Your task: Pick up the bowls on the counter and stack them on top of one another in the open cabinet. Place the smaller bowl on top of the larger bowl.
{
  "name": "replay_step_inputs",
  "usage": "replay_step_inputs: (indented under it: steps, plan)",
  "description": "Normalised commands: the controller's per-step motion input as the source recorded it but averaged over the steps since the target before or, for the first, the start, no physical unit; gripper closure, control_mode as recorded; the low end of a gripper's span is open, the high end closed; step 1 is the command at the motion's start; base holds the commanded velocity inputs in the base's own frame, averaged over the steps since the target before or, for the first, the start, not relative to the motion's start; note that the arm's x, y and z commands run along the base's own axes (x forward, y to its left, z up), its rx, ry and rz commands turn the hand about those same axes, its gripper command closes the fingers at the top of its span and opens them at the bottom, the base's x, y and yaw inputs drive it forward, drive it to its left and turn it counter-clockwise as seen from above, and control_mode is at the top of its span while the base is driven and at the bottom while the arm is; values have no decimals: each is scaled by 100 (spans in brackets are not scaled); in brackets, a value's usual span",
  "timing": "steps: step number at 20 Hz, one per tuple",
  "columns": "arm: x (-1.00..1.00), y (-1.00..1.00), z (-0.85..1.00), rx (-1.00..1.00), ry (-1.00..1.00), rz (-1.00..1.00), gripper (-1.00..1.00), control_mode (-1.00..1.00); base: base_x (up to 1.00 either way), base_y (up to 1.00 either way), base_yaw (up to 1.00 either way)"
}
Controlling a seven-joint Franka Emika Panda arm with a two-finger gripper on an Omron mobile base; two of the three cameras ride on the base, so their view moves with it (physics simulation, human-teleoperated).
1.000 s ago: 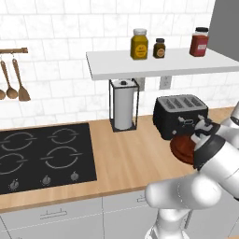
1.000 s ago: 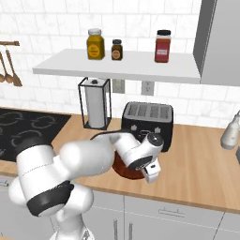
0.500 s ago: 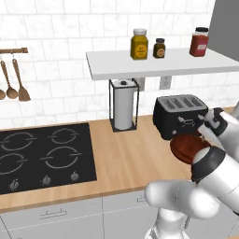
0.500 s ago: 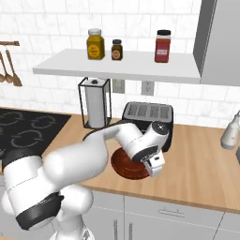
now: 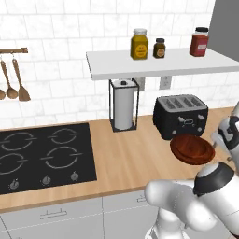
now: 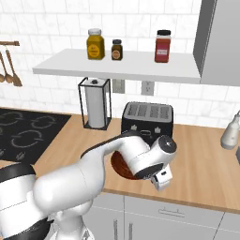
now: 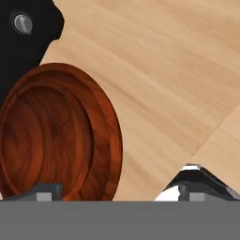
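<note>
The larger bowl [image 5: 192,149], wide, glossy and reddish-brown, sits on the counter [image 5: 126,156] just in front of the black toaster [image 5: 181,114]. In the hand view this bowl [image 7: 51,136] lies at the left. My gripper [image 7: 115,192] is open at the bowl's near-right rim, with one fingertip [image 7: 44,191] over the bowl's inside and the other over bare wood. From the left base my gripper [image 5: 219,142] hangs at the bowl's right edge. My arm hides most of the bowl [image 6: 121,165] from the right base. The smaller bowl is out of view. The open cabinet [image 5: 158,67] is a white shelf above.
Three jars [image 5: 139,44] stand on the shelf. A paper towel holder [image 5: 123,105] stands left of the toaster, with the black hob [image 5: 42,156] further left. Wooden spoons [image 5: 16,81] hang on the wall. A grey object [image 6: 230,131] is on the counter's far right.
My hand has swung from over the bowl to its near-right edge and come down lower. The bowl has stayed in place on the counter.
</note>
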Motion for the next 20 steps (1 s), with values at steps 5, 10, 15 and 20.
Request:
replay_step_inputs:
  steps: [5, 10, 15, 20]
  plan:
    - [-3, 0, -21, 0, -9, 0, -100, -100, 0, 0, 0]
    - [0, -15, 1, 3, 9, 0, -100, -100, 0, 0, 0]
    - [0, -31, -2, 2, 8, 0, -100, -100, 0, 0, 0]
    - [7, -13, -21, 0, 3, 0, -100, -100, 0, 0, 0]
